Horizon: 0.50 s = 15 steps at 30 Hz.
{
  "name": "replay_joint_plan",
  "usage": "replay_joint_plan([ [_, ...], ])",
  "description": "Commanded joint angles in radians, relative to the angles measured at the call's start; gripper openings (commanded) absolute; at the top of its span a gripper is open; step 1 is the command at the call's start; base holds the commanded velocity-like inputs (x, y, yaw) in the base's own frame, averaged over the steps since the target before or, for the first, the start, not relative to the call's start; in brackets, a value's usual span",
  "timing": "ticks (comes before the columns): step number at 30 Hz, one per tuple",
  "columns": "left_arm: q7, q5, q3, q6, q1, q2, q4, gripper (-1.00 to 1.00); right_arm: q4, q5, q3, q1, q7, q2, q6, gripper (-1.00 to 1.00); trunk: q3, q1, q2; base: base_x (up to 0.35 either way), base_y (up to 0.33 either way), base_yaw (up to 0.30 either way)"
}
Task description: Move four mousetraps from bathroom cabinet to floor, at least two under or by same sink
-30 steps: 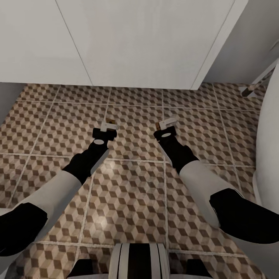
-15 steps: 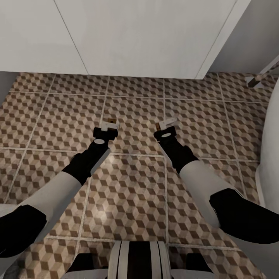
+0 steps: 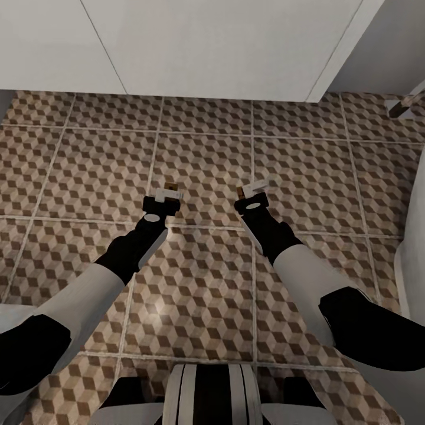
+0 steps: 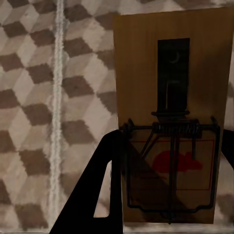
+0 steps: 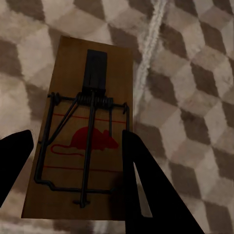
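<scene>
While each gripper point(image 3: 167, 193) point(image 3: 255, 189) clamps a mousetrap point(image 4: 170, 122) point(image 5: 83, 136) above the bathroom floor point(image 3: 200, 147), an early release could flip either board.

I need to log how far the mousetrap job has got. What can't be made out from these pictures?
- Head view: each mousetrap is a tiny sliver past the left gripper and right gripper; its height above the bathroom floor is unclear.
- Left wrist view: the mousetrap runs off the frame's edge; one finger covers its side.
- Right wrist view: the right finger hides one of the mousetrap's edges.
- White cabinetry is cropped, so a sink can't be confirmed.
</scene>
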<state>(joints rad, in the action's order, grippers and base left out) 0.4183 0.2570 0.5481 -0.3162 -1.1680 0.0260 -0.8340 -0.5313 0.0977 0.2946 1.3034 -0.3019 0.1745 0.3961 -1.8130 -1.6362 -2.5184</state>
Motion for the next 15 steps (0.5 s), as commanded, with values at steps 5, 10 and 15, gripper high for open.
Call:
replay_joint_plan([
  [5, 0.013, 0.007, 0.006, -0.004, 0.000, 0.002, -0.002, -1.00, -0.001, 0.009, 0.002, 0.001, 0.000, 0.000, 0.010, -1.00, -0.020, -0.002, -0.001, 0.000, 0.000, 0.000],
  [10, 0.013, 0.007, 0.006, -0.004, 0.002, 0.002, -0.017, -1.00, -0.001, 0.008, 0.002, 0.001, 0.000, 0.000, 0.010, -1.00, -0.020, -0.004, -0.003, 0.000, 0.000, 0.000],
  [15, 0.013, 0.007, 0.006, -0.004, 0.005, 0.003, -0.030, -1.00, -0.008, 0.008, 0.003, 0.001, 0.002, 0.000, 0.006, -1.00, -0.020, -0.007, -0.004, 0.000, 0.000, 0.000],
])
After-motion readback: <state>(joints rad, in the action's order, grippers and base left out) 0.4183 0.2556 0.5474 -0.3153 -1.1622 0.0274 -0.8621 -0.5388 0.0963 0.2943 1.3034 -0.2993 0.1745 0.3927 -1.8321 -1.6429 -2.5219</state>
